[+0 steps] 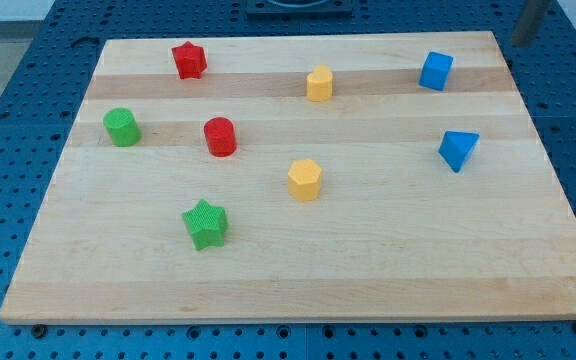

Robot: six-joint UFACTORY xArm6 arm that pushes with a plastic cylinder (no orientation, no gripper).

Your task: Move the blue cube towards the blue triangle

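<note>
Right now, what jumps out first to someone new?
Eight bright blocks scattered on a pale wooden board. The blue cube sits near the view's top right, the blue triangle just below it, apart. My tip hangs at the top right corner, right of the cube, off the board's edge.

A pale wooden bench (388, 260) of joined planks fills most of the frame, resting on a blue perforated metal base (28, 90) that shows along every edge. In the upper left of the frame lies a red star-shaped block (189, 60). Below it and further left stands a green cylinder block (122, 127), with a red cylinder block (220, 136) to its right, well apart from it. Near the top centre sits a yellow block (319, 83), its exact shape hard to make out. A yellow hexagonal block (305, 180) lies around the middle of the frame, and a green star-shaped block (205, 224) sits lower left of it.
</note>
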